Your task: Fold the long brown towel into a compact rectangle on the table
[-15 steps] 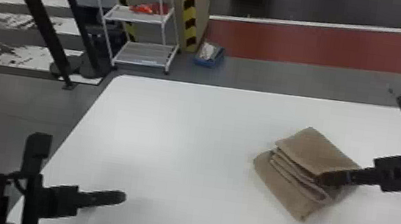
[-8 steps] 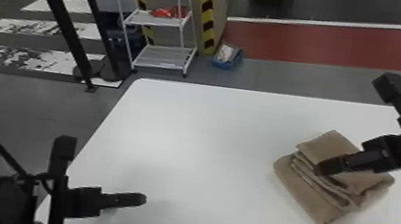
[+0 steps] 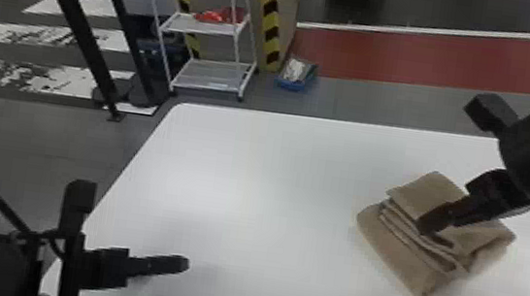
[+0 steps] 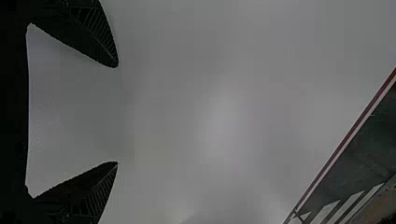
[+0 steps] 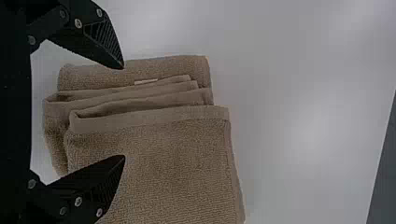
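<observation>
ok so far left, black posts (image 3: 76, 34) on the floor; left hand (image 3: 186, 265) over the white table's (image 3: 251, 168) left side, fingers wide apart; behind the table, a white rack (image 3: 181, 24) with red stuff (image 3: 213, 16) on a shelf, then a blue tub (image 3: 287, 84) holding something whitish; towel's (image 3: 398, 263) folded in layers on the table's right side; right hand (image 3: 426, 225) over it, fingers apart too.

There are two grippers (image 3: 430, 224), one towel (image 3: 429, 191), one table (image 3: 272, 200) and one white rack (image 3: 201, 27).
</observation>
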Robot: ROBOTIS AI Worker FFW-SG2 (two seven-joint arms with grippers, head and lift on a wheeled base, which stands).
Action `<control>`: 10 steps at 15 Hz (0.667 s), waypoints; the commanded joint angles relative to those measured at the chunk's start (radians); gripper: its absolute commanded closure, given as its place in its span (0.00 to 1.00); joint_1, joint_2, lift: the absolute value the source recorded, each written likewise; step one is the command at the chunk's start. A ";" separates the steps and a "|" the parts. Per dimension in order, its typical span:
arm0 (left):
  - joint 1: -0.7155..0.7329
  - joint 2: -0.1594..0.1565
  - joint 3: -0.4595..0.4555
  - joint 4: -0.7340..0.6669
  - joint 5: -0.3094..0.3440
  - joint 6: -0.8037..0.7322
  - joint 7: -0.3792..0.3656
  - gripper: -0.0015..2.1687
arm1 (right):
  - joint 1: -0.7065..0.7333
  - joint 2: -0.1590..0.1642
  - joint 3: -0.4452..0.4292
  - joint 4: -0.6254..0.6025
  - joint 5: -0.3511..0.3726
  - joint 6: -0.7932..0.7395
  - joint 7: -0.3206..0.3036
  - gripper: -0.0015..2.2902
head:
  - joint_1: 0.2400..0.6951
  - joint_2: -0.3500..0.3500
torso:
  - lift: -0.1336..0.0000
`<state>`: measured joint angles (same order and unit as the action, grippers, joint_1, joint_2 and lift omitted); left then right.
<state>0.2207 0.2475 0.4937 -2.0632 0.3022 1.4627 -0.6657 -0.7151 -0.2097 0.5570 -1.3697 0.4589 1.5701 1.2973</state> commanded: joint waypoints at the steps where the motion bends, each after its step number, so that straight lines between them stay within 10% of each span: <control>1: 0.000 -0.002 -0.003 -0.002 0.000 0.000 0.000 0.04 | -0.007 0.026 0.020 0.038 0.017 0.002 -0.003 0.13 | 1.00 0.86 | 0.08; 10: 0.005 -0.004 0.000 -0.003 0.000 0.000 -0.003 0.04 | -0.058 0.089 0.150 0.126 0.081 0.002 -0.007 0.22 | 1.00 0.91 | 0.08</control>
<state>0.2253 0.2439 0.4938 -2.0670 0.3022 1.4627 -0.6675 -0.7679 -0.1285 0.6910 -1.2559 0.5204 1.5701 1.2897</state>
